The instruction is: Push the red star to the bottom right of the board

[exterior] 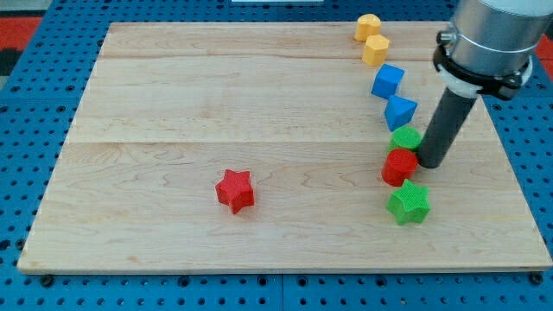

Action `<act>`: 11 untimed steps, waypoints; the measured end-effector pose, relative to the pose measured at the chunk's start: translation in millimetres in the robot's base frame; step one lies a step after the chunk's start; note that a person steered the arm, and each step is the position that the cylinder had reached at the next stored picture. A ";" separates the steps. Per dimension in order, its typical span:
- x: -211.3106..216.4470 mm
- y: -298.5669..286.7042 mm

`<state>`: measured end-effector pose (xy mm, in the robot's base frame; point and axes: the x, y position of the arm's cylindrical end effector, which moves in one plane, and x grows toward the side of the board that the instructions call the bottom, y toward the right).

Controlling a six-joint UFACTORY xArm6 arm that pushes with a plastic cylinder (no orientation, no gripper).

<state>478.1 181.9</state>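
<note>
Star, red star (pixel 235 191), sits low on the board (pixel 173 86), left of centre, well apart from other blocks. My tip (pixel 429 164) lies far to its right, beside the red cylinder (pixel 400 166), holding nothing. It needs the star's upper-left side to shove toward the bottom-right corner.

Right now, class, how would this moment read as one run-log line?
task: red star to bottom right | my tip: beside red cylinder, on its right | red star: centre-left, untouched | board: wooden
</note>
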 end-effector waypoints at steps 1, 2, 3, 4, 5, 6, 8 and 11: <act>8.2 9.8; 85.6 66.0; 139.7 48.3; 141.0 -49.2; 124.5 -171.6; 38.9 -144.4; -32.0 -270.5; 38.7 -246.7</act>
<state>516.8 -64.8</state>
